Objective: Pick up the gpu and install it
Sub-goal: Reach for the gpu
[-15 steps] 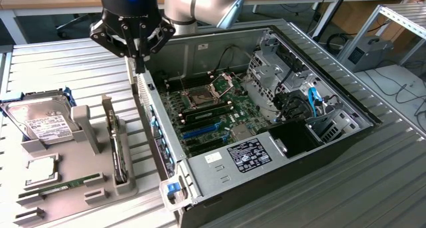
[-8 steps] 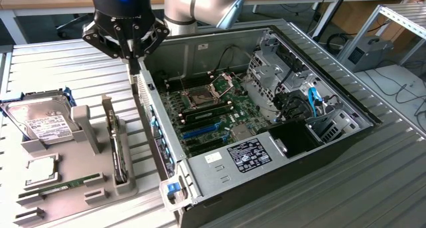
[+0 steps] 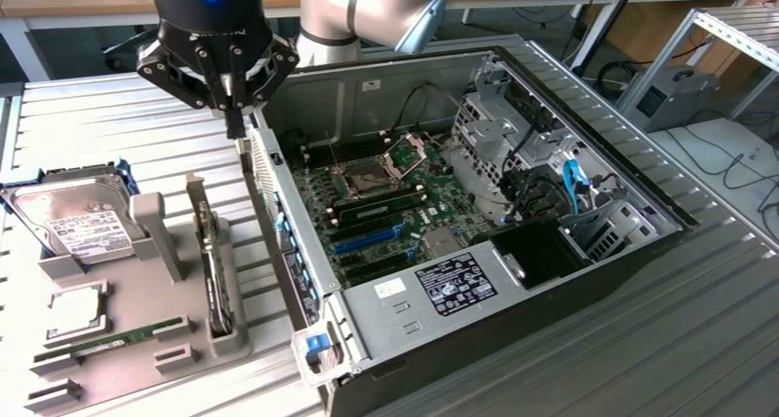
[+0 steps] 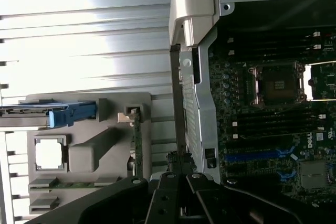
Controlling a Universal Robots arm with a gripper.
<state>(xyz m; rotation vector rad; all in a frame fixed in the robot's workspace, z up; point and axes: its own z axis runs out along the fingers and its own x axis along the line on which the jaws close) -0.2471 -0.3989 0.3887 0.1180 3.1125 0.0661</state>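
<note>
The task is standing at its first stage: neither the pickup nor the installation is showing as done. The gpu (image 3: 218, 276) is sitting on edge in its slot of the grey holder (image 3: 116, 367), outside the case (image 3: 277, 225), with its silver bracket end pointing toward the far side of the holder. In the wrist view the gpu (image 4: 137, 148) is appearing edge-on in the holder (image 4: 89, 150), untouched. The gripper (image 3: 235, 125) is hovering above the rear wall of the case, well apart from the gpu, with its fingers clenched together and grasping nothing; the wrist view is showing the gripper (image 4: 181, 167) the same way, fingers meeting with no part between them. Inside the case (image 4: 202, 103), the board (image 3: 389, 198) is lying exposed, and the blue slot (image 3: 365, 239) is carrying no card; the same slot (image 4: 257, 156) is reading as vacant from the wrist. Judged from this, both the grasp and the seating of the gpu are remaining to be done.
</note>
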